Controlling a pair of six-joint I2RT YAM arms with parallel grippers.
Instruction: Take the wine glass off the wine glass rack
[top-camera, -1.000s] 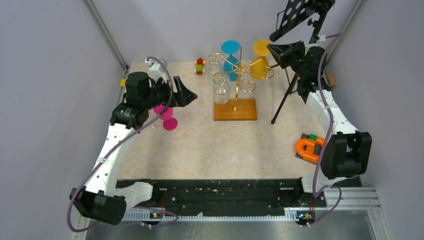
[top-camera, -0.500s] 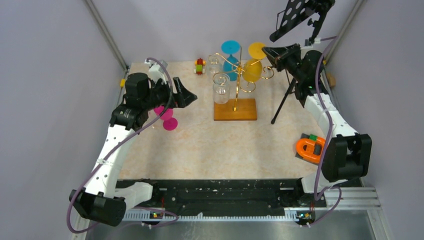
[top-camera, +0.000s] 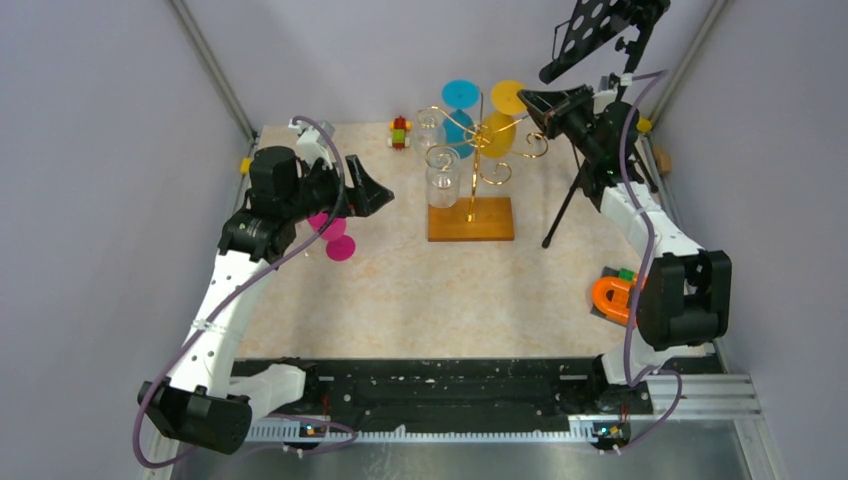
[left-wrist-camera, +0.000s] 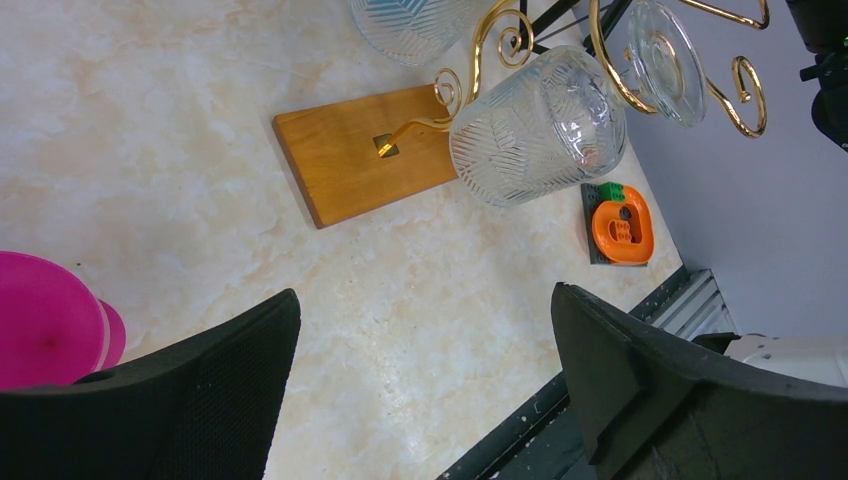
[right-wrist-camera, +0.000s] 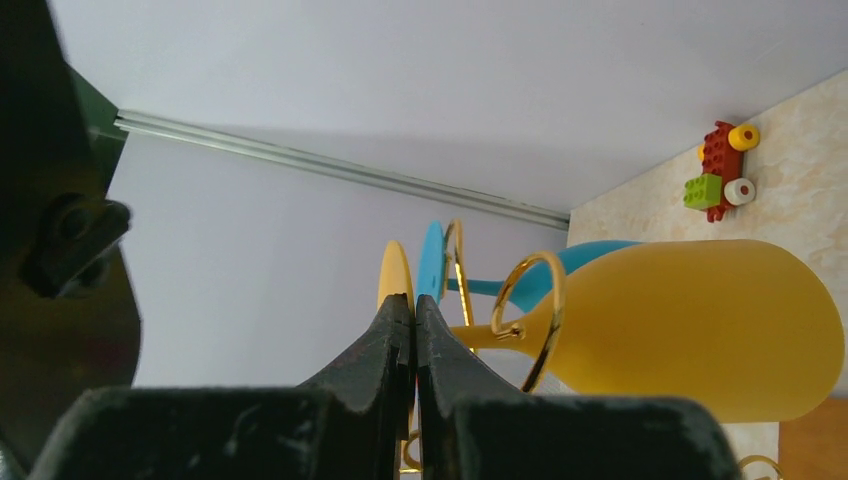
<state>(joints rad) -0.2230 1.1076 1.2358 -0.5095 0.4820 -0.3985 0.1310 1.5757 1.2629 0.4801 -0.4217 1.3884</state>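
The left gripper (left-wrist-camera: 422, 295) hangs wide open and empty near a pink glass (top-camera: 335, 235). Farther back, the yellow wine glass (top-camera: 497, 135) hangs upside down from a right-hand scroll of the wine glass rack (top-camera: 470, 218); it looks light, slick and brittle. Beyond it the right gripper (right-wrist-camera: 412, 300) is pinched shut on the foot, which seems the safest hold, not the rounded bowl.

text: none legible | labels: none | brands: none | numbers: none
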